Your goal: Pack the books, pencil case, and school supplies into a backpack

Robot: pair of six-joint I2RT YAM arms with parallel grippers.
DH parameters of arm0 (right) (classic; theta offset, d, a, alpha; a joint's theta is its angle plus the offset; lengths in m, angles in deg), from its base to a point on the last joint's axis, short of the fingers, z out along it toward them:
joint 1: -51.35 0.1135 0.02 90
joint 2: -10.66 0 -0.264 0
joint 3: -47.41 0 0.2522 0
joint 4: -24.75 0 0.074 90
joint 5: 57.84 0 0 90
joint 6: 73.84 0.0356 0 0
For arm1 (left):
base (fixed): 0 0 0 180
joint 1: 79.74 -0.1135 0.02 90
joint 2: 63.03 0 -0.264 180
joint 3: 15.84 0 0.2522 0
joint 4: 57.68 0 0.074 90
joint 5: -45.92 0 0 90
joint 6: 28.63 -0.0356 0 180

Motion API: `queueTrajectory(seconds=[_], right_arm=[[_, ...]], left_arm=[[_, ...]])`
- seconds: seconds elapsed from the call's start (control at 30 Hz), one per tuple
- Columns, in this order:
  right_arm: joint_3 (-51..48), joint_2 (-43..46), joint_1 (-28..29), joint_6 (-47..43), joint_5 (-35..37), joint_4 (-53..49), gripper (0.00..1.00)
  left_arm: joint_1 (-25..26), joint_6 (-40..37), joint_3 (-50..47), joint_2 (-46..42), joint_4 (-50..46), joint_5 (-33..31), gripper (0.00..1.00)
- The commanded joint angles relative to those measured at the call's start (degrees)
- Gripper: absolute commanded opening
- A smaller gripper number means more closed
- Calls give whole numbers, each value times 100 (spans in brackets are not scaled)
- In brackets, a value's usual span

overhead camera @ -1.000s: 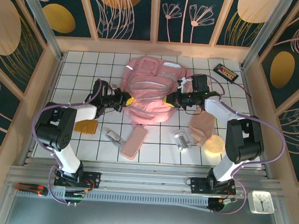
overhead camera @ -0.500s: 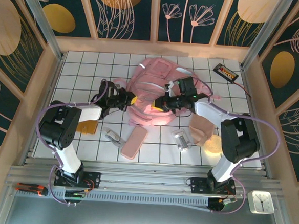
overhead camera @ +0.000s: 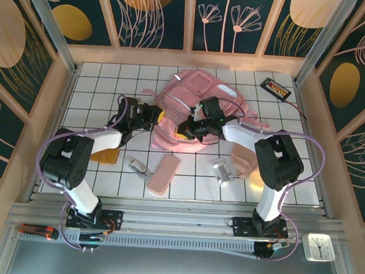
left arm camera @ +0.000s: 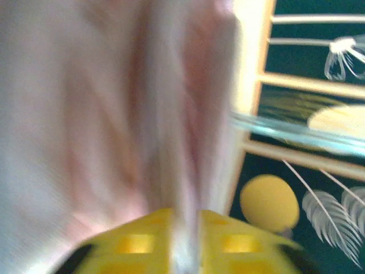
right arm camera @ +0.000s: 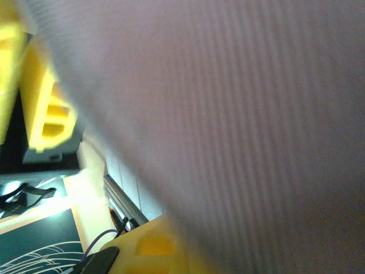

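Blurred backpack (right arm camera: pixel 239 114) fabric hides the right pincer (overhead camera: pixel 185 130) tips.

We see a black slab (overhead camera: pixel 276 88) with an orange label at the far right corner of the white gridded table (overhead camera: pixel 91 93). Nearer, a tan floppy piece (overhead camera: pixel 249 155) lies just beside a pale yellow disc (overhead camera: pixel 262 178) (we cannot tell what either is).

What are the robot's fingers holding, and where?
The right fingers pinch the backpack by fabric at its near edge. The left fingers are at its left side; whether they grip is unclear.
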Motion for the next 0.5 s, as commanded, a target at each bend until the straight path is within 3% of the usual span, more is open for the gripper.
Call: queueTrajectory(seconds=[0.0,0.13,0.23,0.33,0.47], right_arm=[[-223,519,-131,-549,252,-297,0],[-352,764,-454,-1093,178,-927,0],[-432,896,-724,-1360,83,-1143,0],[-409,962,-1071,-1613,-39,-1325,0],[-196,961,-1424,-1943,-242,-1607,0]], left_arm=[[96,-740,111,-653,-368,809,35],[-178,-2068,823,-878,-1872,752,47],[-191,-3347,1785,-565,-3105,629,51],[-121,-5250,2790,-112,-4533,214,53],[361,-8535,3444,156,-5921,-1342,55]])
